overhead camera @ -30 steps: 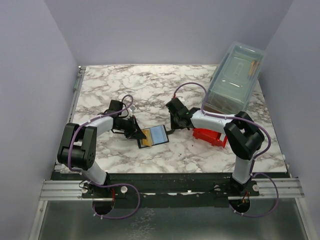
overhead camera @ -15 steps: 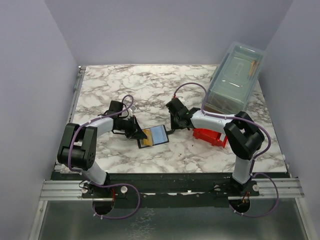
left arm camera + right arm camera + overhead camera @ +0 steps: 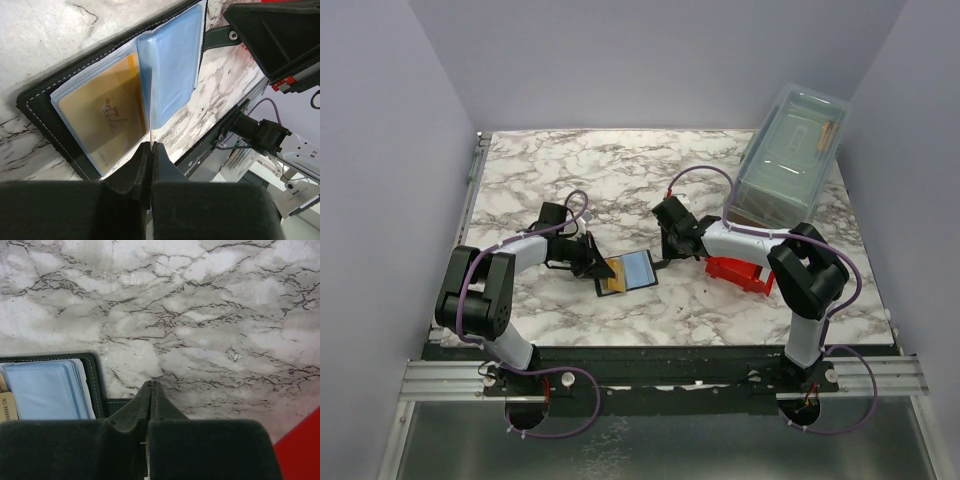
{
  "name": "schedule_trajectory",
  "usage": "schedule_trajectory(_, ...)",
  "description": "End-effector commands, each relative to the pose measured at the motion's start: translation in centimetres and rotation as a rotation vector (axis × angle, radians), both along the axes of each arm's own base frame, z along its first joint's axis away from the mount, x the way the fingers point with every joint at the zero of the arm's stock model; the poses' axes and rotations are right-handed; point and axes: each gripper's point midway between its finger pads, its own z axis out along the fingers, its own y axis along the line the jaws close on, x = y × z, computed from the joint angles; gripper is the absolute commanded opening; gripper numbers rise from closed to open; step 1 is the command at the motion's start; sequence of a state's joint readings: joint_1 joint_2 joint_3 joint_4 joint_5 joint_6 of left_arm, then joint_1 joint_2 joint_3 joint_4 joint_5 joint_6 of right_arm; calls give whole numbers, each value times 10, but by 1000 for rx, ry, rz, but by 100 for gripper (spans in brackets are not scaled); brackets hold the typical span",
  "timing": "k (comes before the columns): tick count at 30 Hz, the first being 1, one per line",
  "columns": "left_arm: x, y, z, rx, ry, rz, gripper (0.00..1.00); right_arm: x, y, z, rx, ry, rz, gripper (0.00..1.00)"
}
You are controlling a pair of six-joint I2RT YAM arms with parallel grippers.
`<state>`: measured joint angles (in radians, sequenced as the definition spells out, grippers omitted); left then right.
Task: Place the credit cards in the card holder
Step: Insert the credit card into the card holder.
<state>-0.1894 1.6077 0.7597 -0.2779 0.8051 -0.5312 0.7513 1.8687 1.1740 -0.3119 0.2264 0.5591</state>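
The card holder (image 3: 628,271) lies open on the marble table, black with a pale blue-grey panel (image 3: 172,65). An orange-gold credit card (image 3: 97,127) sits in its left clear sleeve. My left gripper (image 3: 150,145) is shut on a thin gold credit card (image 3: 150,100) that stands edge-on between the sleeved card and the blue panel; in the top view this gripper (image 3: 592,262) is at the holder's left side. My right gripper (image 3: 151,384) is shut at the holder's black strap (image 3: 114,407), and in the top view it (image 3: 670,252) is just right of the holder.
A red bin (image 3: 740,272) lies under the right arm; its corner shows in the right wrist view (image 3: 302,442). A clear lidded box (image 3: 790,150) stands at the back right. The table's front edge is close below the holder.
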Motion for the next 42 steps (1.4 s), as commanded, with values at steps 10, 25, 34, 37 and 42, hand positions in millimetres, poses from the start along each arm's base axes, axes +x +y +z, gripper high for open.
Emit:
schedule_trajectory(10,-2,-8,0,-53,6,-24,0,-5,-3,-14,-14,33,6,0)
schedule_trajectory(25,6,-11,-6,-67,15,-9,0,-7,-2,-20,-17,46,16,0)
schedule_trajectory(34,16,-9,-13,-43,9,24,0,-7,-2,-21,-17,47,18,0)
schedule_trajectory(37,19,-9,-16,-32,4,34,0,-8,-2,-22,-18,49,17,0)
schedule_trajectory(42,23,-7,-20,-5,-20,39,0,-9,-3,-23,-17,51,16,0)
